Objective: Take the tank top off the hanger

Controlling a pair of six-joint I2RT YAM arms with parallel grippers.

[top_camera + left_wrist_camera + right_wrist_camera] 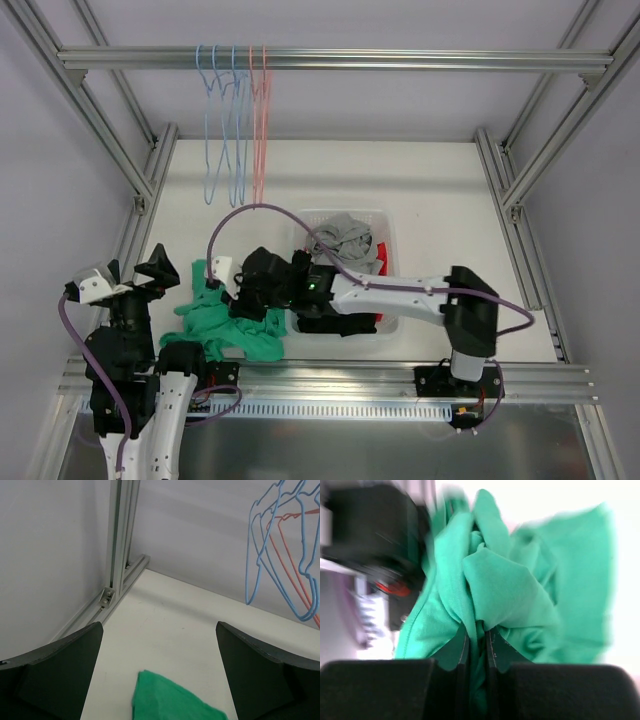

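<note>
A green tank top (222, 322) lies bunched on the white table between the two arms. No hanger shows in or around it. My right gripper (243, 296) reaches left over it and is shut on a fold of the green tank top (505, 590), the cloth pinched between its fingers (465, 652). My left gripper (135, 275) is open and empty at the table's left side, just left of the cloth. Its view shows a corner of the tank top (172, 697) between its fingers (55, 675).
Several blue wire hangers (222, 120) and two pink ones (260, 120) hang from the top rail, also in the left wrist view (285, 555). A clear bin (345, 270) of grey, black and red clothes sits mid-table under the right arm. An aluminium frame post (120, 550) stands far left.
</note>
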